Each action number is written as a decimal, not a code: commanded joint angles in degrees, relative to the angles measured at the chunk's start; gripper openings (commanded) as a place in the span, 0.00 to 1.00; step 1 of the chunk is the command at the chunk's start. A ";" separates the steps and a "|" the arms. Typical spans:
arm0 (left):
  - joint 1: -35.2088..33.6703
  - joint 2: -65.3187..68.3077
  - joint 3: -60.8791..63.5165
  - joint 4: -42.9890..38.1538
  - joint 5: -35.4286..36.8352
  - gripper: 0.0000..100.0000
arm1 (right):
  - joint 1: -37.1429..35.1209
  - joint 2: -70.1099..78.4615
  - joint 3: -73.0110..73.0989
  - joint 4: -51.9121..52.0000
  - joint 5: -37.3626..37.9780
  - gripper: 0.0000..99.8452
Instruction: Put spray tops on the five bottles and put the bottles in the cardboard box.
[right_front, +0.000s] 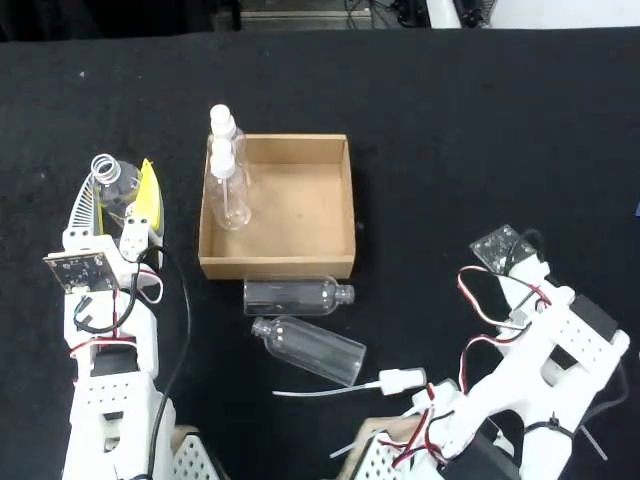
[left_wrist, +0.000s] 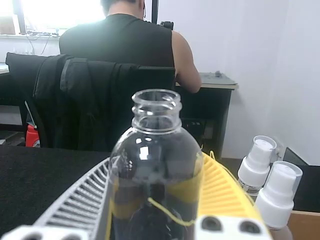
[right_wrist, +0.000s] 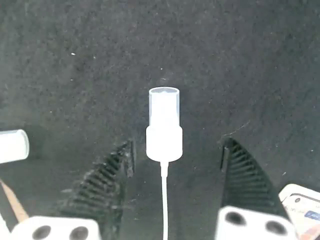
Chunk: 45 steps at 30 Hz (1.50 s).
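Observation:
My left gripper (right_front: 120, 190) stands left of the cardboard box (right_front: 330, 150), shut on an upright clear bottle (left_wrist: 155, 165) whose neck is uncapped. Its white and yellow fingers (left_wrist: 222, 192) press the bottle's sides. Two bottles with spray tops (right_front: 226, 178) stand in the box along its left wall and show beside the held bottle (left_wrist: 270, 190). Two uncapped bottles (right_front: 298, 296) (right_front: 310, 348) lie in front of the box. A spray top (right_front: 400, 381) lies near them with its tube pointing left. My right gripper (right_wrist: 179, 144) is open, its black fingers on either side of a spray top (right_wrist: 164, 125) lying on the cloth.
Black cloth (right_front: 480, 120) covers the table, with bare room right of the box. The right arm (right_front: 540, 340) takes up the lower right corner, its wires looping beside it. A second white cap (right_wrist: 12, 146) lies off to one side of my right gripper.

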<state>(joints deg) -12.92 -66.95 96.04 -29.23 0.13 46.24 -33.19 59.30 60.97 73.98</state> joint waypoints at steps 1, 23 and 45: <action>0.84 -1.05 1.27 0.09 0.62 0.06 | 0.44 -1.71 2.24 -1.85 1.14 0.26; 0.84 -1.05 1.27 0.09 0.62 0.06 | 3.96 -1.63 8.84 -12.75 5.10 0.25; 0.84 -1.05 0.84 -0.70 0.62 0.06 | 2.46 -2.15 9.45 -12.22 5.01 0.01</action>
<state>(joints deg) -12.92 -66.95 96.04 -29.23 0.13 49.05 -33.27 71.96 48.40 78.64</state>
